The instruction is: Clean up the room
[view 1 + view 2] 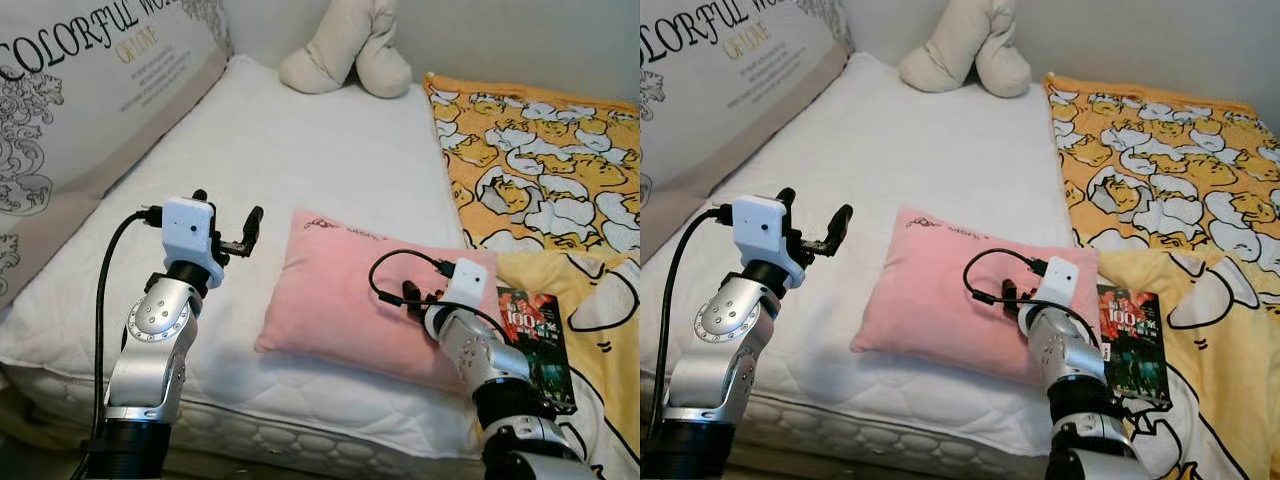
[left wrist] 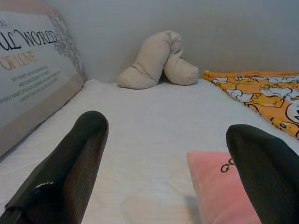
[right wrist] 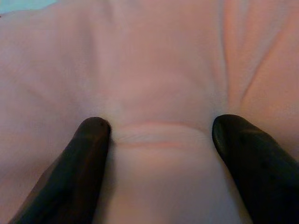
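Right gripper (image 3: 156, 135): fingers spread, both tips pressed into soft pink fabric pillow (image 1: 340, 290), fabric bunched between them. Pillow lies on white quilted mattress (image 1: 300, 150). Left gripper (image 2: 173, 154): fingers apart, empty, raised above mattress, pillow corner beside one fingertip.

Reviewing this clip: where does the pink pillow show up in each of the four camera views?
Left eye view: pink pillow low centre on the mattress, right gripper pressed into it.
Right eye view: low centre, beside the book.
Left wrist view: one corner between the left gripper's fingers.
Right wrist view: pink fabric, fingertips dented in.
Shared landmark: beige plush toy.
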Controlling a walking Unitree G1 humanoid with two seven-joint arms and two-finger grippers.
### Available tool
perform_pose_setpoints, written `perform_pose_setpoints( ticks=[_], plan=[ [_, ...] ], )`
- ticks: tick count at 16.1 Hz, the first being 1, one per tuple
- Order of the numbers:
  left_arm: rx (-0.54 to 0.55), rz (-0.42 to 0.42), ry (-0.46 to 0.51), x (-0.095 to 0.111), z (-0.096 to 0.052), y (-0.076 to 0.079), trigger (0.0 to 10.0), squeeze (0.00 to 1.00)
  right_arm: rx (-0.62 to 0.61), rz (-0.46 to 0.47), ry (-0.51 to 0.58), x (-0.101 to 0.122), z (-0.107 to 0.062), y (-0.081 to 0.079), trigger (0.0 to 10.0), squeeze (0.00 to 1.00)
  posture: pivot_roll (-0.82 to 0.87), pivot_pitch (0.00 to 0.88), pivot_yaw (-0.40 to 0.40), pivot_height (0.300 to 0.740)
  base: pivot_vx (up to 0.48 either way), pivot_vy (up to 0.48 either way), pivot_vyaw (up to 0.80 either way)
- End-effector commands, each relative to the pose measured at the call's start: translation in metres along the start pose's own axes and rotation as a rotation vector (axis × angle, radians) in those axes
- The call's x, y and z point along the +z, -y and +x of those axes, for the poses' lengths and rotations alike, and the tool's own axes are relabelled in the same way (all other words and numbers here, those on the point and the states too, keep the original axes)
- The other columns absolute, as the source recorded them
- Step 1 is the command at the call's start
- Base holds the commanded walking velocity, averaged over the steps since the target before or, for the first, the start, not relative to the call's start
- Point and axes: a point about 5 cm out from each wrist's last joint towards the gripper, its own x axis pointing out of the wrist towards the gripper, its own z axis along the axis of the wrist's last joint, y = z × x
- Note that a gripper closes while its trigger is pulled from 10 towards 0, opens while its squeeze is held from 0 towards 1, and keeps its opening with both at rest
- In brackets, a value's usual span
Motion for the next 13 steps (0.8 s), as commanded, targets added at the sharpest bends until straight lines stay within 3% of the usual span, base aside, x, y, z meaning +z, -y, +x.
perform_pose_setpoints(
  ticks=[1, 5, 13],
  plan=[
    [-0.005, 0.021, 0.008, 0.005, 0.0, 0.001, 10.0, 0.0, -0.032, 0.0, -0.097, -0.025, 0.001, 0.006, 0.0, 0.0, 0.18, 0.0, -0.028, 0.74, 0.0, 0.0, 0.0],
    [0.004, 0.016, 0.016, 0.004, 0.009, 0.006, 10.0, 0.0, 0.037, -0.05, -0.104, -0.025, 0.002, -0.005, 0.0, 0.0, 0.16, 0.0, -0.059, 0.74, 0.0, 0.0, 0.0],
    [-0.021, 0.014, -0.002, -0.004, 0.014, 0.012, 10.0, 0.0, 0.047, -0.056, -0.095, -0.023, 0.004, 0.003, 0.0, 0.0, 0.13, 0.0, -0.054, 0.74, 0.0, 0.0, 0.0]
  ],
)
